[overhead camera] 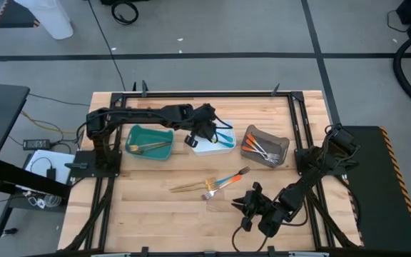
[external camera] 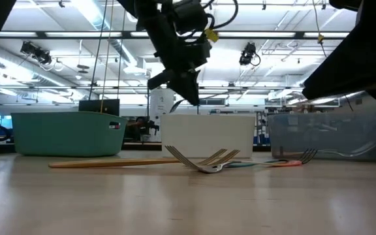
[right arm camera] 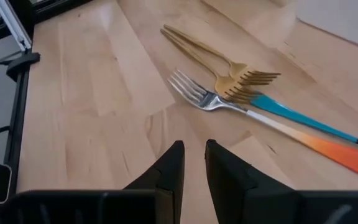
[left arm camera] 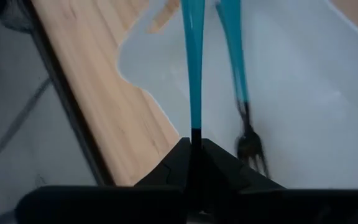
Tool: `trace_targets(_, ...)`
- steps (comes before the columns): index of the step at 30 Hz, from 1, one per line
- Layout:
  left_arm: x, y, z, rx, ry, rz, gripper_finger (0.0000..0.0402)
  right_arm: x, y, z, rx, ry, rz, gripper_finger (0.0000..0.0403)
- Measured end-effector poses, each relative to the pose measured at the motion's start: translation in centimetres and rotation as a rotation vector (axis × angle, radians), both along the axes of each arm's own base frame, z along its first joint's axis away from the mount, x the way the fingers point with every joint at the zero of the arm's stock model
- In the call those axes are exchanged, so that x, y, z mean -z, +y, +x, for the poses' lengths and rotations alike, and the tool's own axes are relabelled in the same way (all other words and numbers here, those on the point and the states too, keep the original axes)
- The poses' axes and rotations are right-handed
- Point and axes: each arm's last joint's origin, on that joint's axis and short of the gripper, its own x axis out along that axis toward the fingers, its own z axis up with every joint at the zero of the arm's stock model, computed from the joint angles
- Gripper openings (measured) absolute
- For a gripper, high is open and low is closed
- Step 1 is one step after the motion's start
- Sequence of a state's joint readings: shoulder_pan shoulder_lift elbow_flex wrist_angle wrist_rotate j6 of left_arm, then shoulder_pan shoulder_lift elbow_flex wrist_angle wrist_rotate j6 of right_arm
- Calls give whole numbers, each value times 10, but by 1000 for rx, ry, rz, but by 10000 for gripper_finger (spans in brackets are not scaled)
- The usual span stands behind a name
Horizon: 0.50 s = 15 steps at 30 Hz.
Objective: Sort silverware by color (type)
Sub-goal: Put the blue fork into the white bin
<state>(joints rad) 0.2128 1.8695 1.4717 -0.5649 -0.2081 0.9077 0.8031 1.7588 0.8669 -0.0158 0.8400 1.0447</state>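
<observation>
Over the white bin (overhead camera: pixel 212 145), left pincer (left arm camera: pixel 192 146) grips blue fork (left arm camera: pixel 192 68).

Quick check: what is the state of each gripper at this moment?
Left gripper: shut on a slim blue-handled utensil, above the white bin.
Right gripper: slightly open, holding nothing, above the wooden table.

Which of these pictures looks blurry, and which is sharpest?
Left wrist view: soft all over, the blue handle in the left gripper and the white bin out of focus. Right wrist view: sharpest, the forks crisp on the table. Low view: ceiling lights glare and the arm is a dark silhouette.
</observation>
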Motion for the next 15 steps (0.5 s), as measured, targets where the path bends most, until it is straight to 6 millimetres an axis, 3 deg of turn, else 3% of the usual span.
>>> trace_targets(5,19,0,4,-122,29,-55,40,0,0,0,2,-6,-1,72)
trace_targets(11,18,-9,8,-245,-44,-131,40,-1,1,1,1,-16,4,72)
trace_targets(15,17,-13,9,-293,-62,-86,40,-1,2,0,4,-18,-1,72)
